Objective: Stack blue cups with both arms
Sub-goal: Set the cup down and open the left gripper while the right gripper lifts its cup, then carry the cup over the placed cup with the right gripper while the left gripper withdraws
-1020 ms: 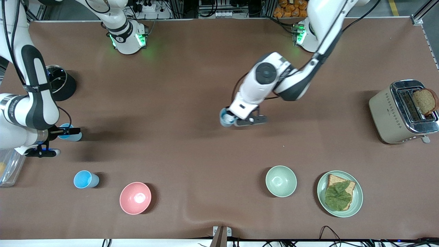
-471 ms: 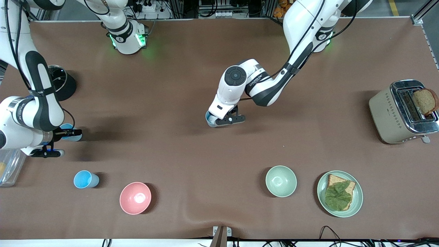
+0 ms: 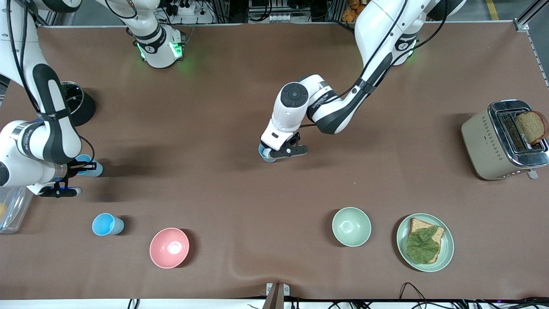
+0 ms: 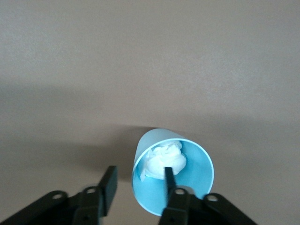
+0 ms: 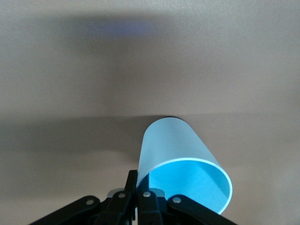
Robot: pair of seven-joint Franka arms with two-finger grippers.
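Observation:
A blue cup (image 3: 264, 154) with crumpled white stuff (image 4: 164, 158) inside stands near the middle of the table. My left gripper (image 3: 284, 152) is open at its rim. In the left wrist view the gripper (image 4: 139, 177) has one finger (image 4: 169, 180) inside the cup (image 4: 197, 174) and the other outside, clear of the wall. My right gripper (image 3: 84, 165) is shut on the rim of a second blue cup (image 3: 95, 170), low at the right arm's end of the table. The right wrist view shows its fingers (image 5: 140, 182) pinching that cup's (image 5: 173, 145) wall. A third blue cup (image 3: 107, 224) stands nearer the front camera.
A pink bowl (image 3: 169, 247) stands beside the third cup. A pale green bowl (image 3: 351, 226) and a plate with bread and a leaf (image 3: 424, 242) stand toward the left arm's end. A toaster (image 3: 504, 139) holds bread. A black pot (image 3: 76, 103) and a clear container (image 3: 10, 208) are near the right arm.
My left gripper carried its cup toward the right arm's end of the table, then nearly stopped. My right gripper and its cup shifted only slightly.

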